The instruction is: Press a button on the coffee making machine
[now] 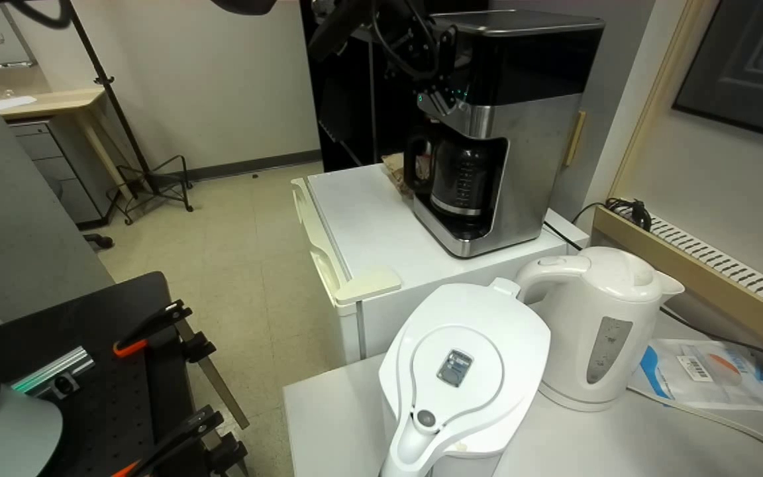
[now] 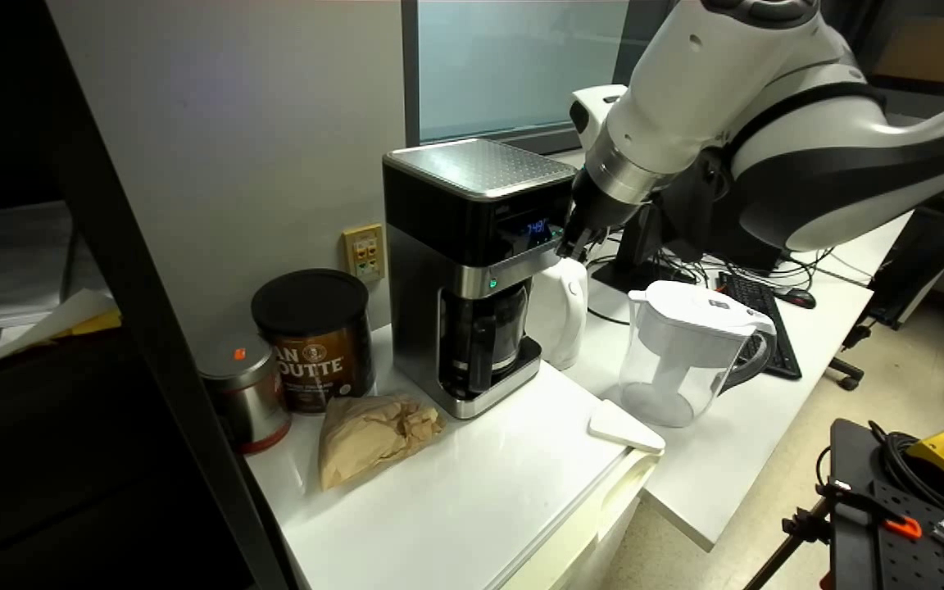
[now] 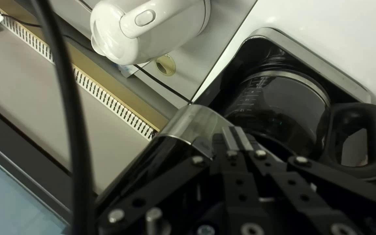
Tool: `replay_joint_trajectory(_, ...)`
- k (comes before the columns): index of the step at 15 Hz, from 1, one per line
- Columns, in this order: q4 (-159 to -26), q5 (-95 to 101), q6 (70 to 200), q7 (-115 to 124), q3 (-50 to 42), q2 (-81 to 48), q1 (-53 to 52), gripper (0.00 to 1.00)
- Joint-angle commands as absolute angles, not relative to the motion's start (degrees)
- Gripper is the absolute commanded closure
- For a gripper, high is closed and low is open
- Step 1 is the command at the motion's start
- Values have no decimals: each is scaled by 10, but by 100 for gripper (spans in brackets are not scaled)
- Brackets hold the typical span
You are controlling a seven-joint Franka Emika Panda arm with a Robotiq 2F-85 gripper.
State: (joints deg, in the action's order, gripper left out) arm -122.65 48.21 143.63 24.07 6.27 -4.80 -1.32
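Standing left in an exterior view: can [image 2: 313, 336], label [image 2: 312, 365] part-hidden, "AN OUTTE" legible. Next, coffee maker [image 2: 470, 280], upright on the worktop [image 2: 472, 492], display [image 2: 537, 227] seemingly reading 7:49. Then the jaws, pinched together and empty, just right of the front panel [image 2: 521, 268]; the press likely runs leftward from there. Contact unclear.

In an exterior view, one coffee maker [image 2: 472, 279], one kettle [image 2: 550, 315] and one pitcher [image 2: 679, 352] are counted; left of centre, two canisters [image 2: 316, 356] [image 2: 244, 395] and one paper bag [image 2: 372, 438].
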Motion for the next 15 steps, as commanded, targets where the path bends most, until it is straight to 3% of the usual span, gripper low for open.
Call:
replay_joint_trajectory(1,-1200,501,1444,258,44,-71,-30,100)
replay_joint_trajectory(8,-1208,505,1449,259,37,-66,-38,100)
replay_joint_trajectory(15,-1297,541,1445,229,41,2,-41,100)
